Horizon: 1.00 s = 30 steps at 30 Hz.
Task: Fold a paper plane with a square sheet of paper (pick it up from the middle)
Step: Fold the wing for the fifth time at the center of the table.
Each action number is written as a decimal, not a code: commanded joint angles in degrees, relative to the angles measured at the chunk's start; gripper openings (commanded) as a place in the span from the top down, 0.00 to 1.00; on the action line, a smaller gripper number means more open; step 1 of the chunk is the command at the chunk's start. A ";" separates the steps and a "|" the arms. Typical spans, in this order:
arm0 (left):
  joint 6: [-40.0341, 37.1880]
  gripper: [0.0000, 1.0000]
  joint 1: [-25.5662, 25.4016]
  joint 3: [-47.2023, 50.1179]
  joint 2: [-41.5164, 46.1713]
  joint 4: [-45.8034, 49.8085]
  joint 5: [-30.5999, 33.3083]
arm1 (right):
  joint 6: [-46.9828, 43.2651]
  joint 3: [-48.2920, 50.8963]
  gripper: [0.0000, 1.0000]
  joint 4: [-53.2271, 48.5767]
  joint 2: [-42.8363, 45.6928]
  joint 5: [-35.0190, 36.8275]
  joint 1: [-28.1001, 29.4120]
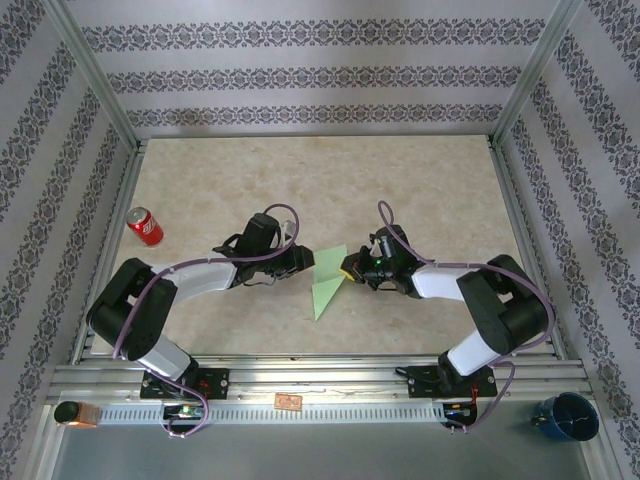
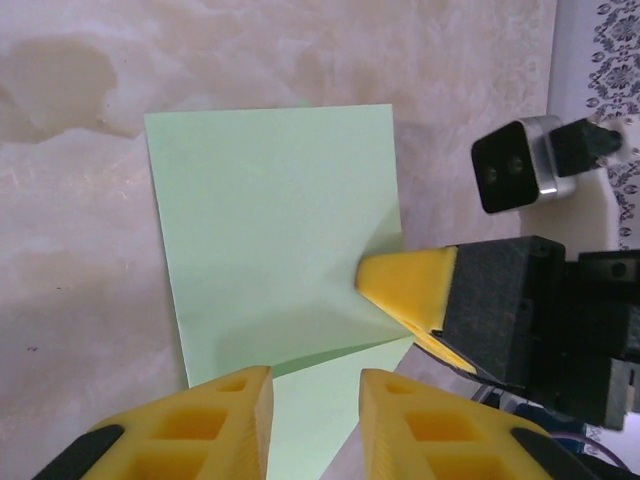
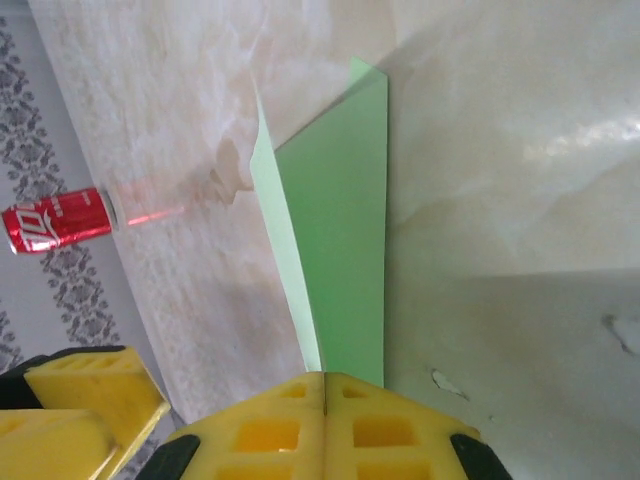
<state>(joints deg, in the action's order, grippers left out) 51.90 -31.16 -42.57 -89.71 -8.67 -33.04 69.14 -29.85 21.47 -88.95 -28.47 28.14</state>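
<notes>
Observation: at far left the can (image 1: 145,226) is standing upright on the table (image 1: 440,190), well apart from the work and playing no part in it.

Left claw (image 2: 315,390): I am seeing its two fingers spread, with a clear gap between them and nothing gripped. In the overhead view it is sitting at the left edge of the sheet (image 2: 270,220). A pale corner of the sheet is showing through the gap. I cannot tell whether the fingers are touching it.

Sheet: it is lying mid-table between the two claws, and from overhead it is reading as a narrow pointed shape, not a square. In the right wrist view one layer is standing up off the other along a sloping line, so I am judging a fold to be under way and not yet pressed flat. I cannot tell whether its far edge is resting on the table.

Right claw (image 3: 325,400): its fingers are pressed together on the sheet's near edge, and the green paper is running out from between them.

Judgement: I am taking this as an early folding step, with no finished plane to report. The next move is calling for the left claw to close on or press the free side while the right claw is releasing its pinch. The paper is thin, so I am expecting it to buckle or slip if pulled unevenly.
</notes>
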 commanded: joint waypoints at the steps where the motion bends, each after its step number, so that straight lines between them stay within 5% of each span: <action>1: 3.62 0.74 -1.46 -0.55 -1.87 -3.78 -1.65 | 6.43 2.70 1.00 2.89 1.21 8.21 2.44; 6: 4.59 0.77 -3.07 -3.43 -6.62 -5.28 -2.30 | 8.03 4.28 1.00 5.22 1.22 9.17 3.52; 21: 3.74 0.80 -3.28 -3.38 -14.98 -4.60 -0.76 | 0.63 3.02 0.79 4.30 0.56 1.09 1.33; 30: 2.80 0.80 -3.21 -3.06 -14.49 -3.64 -0.67 | -4.56 0.09 0.79 2.90 -2.79 -7.05 -2.07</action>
<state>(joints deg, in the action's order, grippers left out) 55.55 -33.80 -46.28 -103.90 -12.32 -34.11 67.81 -27.83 25.06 -90.15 -31.27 26.85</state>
